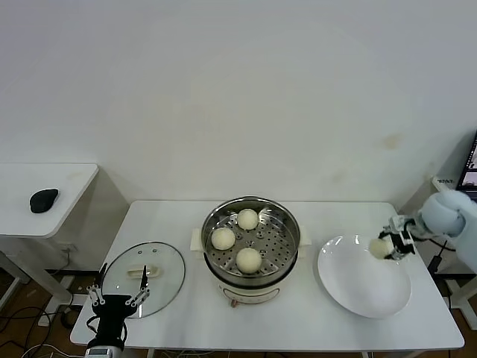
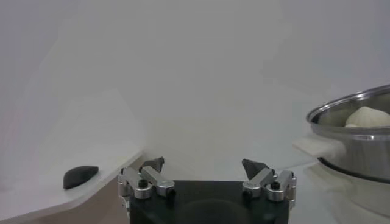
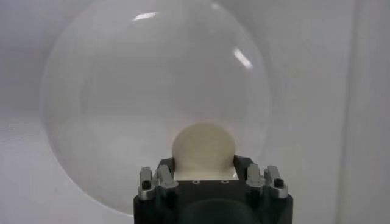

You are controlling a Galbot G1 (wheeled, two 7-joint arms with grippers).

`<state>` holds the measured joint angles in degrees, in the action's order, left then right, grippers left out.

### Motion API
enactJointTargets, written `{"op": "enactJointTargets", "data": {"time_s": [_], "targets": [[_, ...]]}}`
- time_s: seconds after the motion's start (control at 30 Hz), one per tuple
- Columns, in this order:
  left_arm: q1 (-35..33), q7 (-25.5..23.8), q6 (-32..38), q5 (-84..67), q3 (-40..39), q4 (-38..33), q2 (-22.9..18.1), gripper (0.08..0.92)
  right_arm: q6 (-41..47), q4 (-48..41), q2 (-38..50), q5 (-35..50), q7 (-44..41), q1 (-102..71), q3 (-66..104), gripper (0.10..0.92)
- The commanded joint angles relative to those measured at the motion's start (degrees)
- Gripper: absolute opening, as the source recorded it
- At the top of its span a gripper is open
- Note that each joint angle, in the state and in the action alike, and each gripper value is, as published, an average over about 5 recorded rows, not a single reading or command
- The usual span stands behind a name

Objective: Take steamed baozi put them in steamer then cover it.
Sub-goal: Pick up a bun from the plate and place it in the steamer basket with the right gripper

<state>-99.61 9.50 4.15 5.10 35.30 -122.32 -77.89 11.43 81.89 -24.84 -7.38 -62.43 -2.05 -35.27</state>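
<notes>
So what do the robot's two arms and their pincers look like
Both pincers, left and right, share a build: a black body, silver metal finger links with black screws and dark fingertips. The right arm has a rounded pale blue-white casing; the left shows mostly black.

A plain white wall [image 1: 238,89] backs the white table [image 1: 186,313] and a side table [image 1: 67,186].

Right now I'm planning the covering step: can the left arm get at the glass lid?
Probably yes. The left gripper hangs open over the near edge of the cover, which lies flat on the table with nothing on it.
</notes>
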Motion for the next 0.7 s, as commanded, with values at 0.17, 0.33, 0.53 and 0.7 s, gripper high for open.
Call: {"op": "enactJointTargets", "data": {"time_s": [0.17,0.33,0.53,0.7], "targets": [[0.66,-0.06,-0.23,0.01,-0.5,0.15,0.42,0.823,11.43,11.82,-6.72,25.63,3.44,42.18,-32.94,0.611],[1.05,-0.02,-0.23,0.0,-0.24,0.77,0.35,0.823,15.62,11.66,-15.93,31.47,6.73,44.35,-36.58,0.611],[1.31,0.02,-0.15,0.12,-0.15,1.22,-0.14,0.823,18.17,9.04,-24.52,34.83,9.12,42.1,-38.71,0.618],[1.31,0.04,-0.11,0.16,0.13,1.47,-0.44,0.823,20.01,7.02,-27.42,35.02,10.09,38.49,-38.76,0.617]]}}
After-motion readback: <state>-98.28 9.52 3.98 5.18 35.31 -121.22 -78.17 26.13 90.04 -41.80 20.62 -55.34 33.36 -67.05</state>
